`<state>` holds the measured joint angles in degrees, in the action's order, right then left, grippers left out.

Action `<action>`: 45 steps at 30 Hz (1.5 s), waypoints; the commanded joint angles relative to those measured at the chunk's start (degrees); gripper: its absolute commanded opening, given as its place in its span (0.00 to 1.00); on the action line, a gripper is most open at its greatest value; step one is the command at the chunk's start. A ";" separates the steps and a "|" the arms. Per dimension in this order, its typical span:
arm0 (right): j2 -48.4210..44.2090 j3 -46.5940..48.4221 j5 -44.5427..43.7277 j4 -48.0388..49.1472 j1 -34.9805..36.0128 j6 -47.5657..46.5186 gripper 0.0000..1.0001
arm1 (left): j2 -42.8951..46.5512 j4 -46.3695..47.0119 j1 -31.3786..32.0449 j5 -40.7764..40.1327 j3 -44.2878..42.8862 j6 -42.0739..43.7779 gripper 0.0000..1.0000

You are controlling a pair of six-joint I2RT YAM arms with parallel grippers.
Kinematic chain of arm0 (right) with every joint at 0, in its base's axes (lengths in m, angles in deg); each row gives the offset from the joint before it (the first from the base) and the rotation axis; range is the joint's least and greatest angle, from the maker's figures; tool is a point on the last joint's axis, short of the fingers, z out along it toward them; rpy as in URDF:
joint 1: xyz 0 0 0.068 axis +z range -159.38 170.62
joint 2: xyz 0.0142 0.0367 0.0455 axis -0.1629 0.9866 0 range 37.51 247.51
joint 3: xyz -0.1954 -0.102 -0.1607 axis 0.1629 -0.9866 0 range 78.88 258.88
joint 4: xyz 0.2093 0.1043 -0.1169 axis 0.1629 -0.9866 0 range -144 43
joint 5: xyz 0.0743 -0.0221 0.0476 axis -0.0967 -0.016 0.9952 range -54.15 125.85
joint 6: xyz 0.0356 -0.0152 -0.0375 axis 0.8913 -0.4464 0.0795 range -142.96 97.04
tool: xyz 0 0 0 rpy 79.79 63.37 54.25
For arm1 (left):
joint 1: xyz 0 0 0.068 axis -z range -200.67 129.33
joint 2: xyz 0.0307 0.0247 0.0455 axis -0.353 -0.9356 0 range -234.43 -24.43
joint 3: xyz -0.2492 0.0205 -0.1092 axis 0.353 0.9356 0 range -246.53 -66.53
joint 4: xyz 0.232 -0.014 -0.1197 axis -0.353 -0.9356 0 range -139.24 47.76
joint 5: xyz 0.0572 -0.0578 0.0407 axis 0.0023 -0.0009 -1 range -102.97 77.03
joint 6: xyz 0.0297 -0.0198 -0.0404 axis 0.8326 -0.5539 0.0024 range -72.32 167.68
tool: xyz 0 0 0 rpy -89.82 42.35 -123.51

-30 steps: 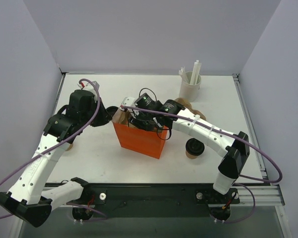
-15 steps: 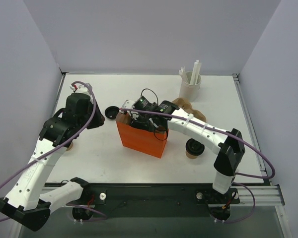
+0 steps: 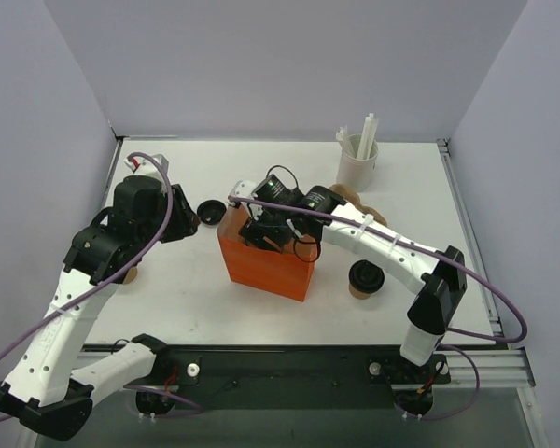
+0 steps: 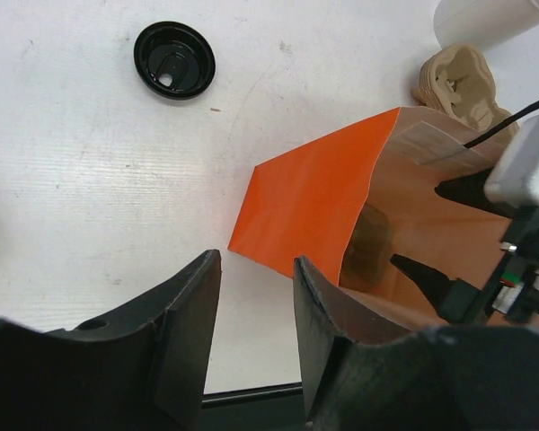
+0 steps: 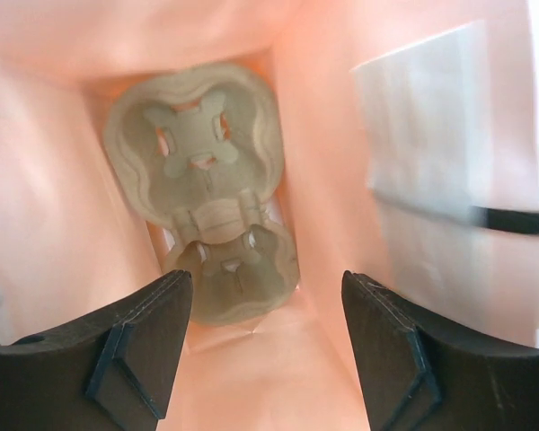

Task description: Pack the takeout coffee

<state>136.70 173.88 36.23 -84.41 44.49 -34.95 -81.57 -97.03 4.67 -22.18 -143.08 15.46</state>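
Bag (image 3: 266,266): pulp carrier (image 5: 202,162) at bottom | right tool (image 5: 262,280) spread at mouth, empty | left tool (image 4: 256,260) parted, empty | takeout coffee (image 3: 365,278) outside

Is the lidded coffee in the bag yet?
Out: the takeout coffee stands on the table beside the orange bag; inside, only a pulp cup carrier shows.

I count one bag (image 3: 266,266), one lidded coffee (image 3: 365,277), one loose lid (image 3: 211,211), one white cup (image 3: 357,165) and one carrier (image 5: 202,189) inside the bag.
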 commanded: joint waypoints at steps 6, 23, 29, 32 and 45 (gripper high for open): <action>-5.85 6.77 2.34 -1.26 -2.10 5.65 0.64 | -4.64 5.90 -0.38 5.07 -5.01 4.28 0.49; -17.45 7.84 -5.91 -2.67 -2.45 35.26 0.61 | -11.67 17.08 -0.12 15.09 -1.06 12.63 0.47; -21.50 5.29 -10.92 -2.93 -2.54 36.95 0.61 | -12.72 19.19 0.67 15.80 0.88 13.95 0.40; -21.94 4.93 -17.85 -5.91 -2.54 38.26 0.61 | -14.13 19.36 1.20 16.16 1.14 14.65 0.19; -20.10 5.11 -23.17 -18.76 -4.12 48.73 0.61 | -7.46 15.23 2.87 9.65 2.19 5.87 0.00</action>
<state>116.20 179.63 12.50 -99.88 40.77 10.88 -92.70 -81.88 7.32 -10.42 -141.62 24.88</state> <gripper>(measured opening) 0.611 0.023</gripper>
